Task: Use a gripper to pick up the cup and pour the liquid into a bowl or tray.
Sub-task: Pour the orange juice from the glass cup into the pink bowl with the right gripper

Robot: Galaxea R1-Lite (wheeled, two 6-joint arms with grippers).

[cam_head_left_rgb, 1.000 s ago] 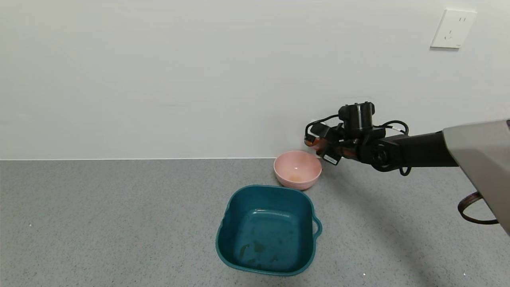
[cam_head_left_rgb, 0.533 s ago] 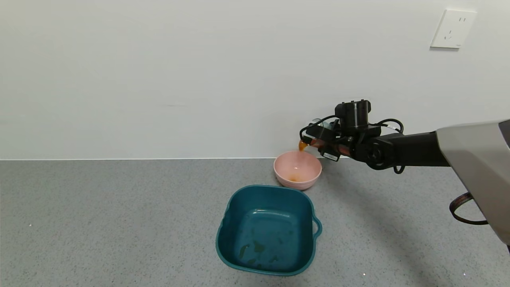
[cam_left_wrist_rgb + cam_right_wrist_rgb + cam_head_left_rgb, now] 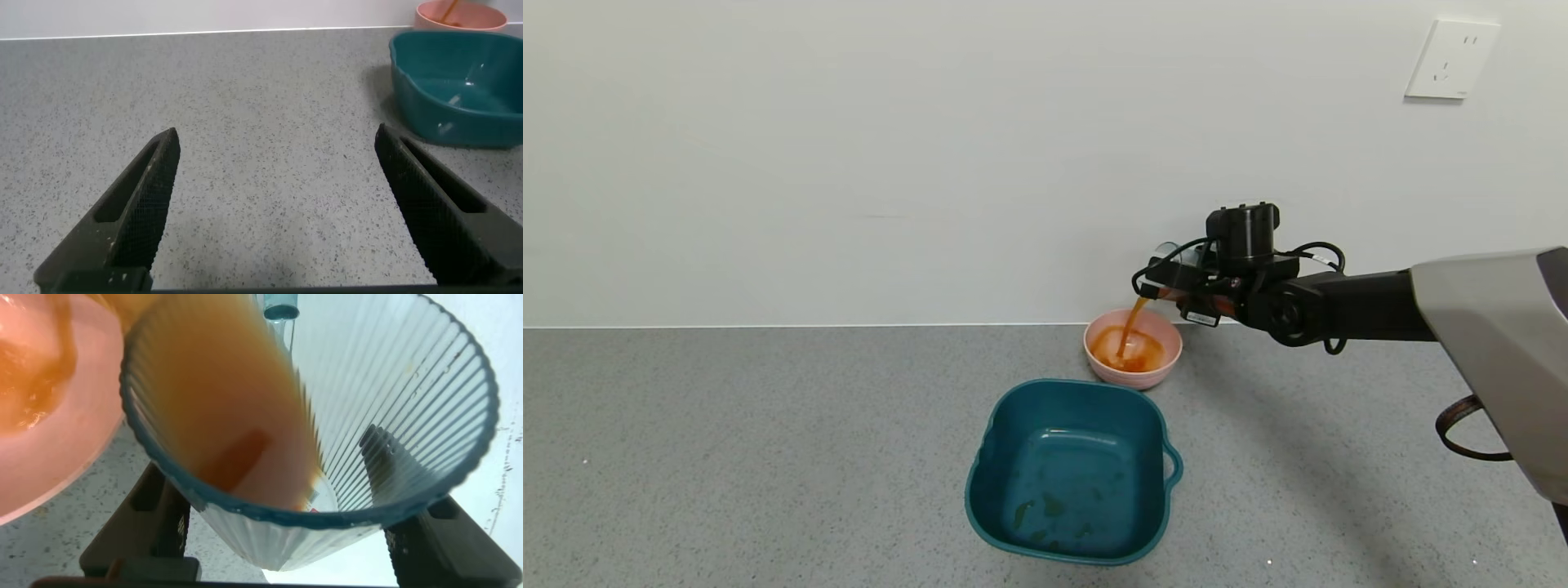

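My right gripper (image 3: 1176,287) is shut on the translucent blue-green ribbed cup (image 3: 1170,269) and holds it tipped over the pale-pink bowl (image 3: 1168,361) at the back of the counter. A stream of orange-brown liquid (image 3: 1130,325) runs from the cup's rim into the bowl, where a pool has gathered. In the right wrist view the cup (image 3: 392,416) fills the picture, liquid (image 3: 221,416) lies against its lower side, and the bowl (image 3: 65,449) is at the left. My left gripper (image 3: 278,196) is open and empty, well above the bare counter.
A square dark-teal tray (image 3: 1072,472) with a handle stands just in front of the bowl, with a few drops inside; it also shows in the left wrist view (image 3: 458,90). The wall runs close behind the bowl. A wall socket (image 3: 1452,59) is at the upper right.
My right gripper has tipped the cup further and shifted slightly left. The liquid went from just reaching the rim to a steady stream, and the bowl now holds a pool.
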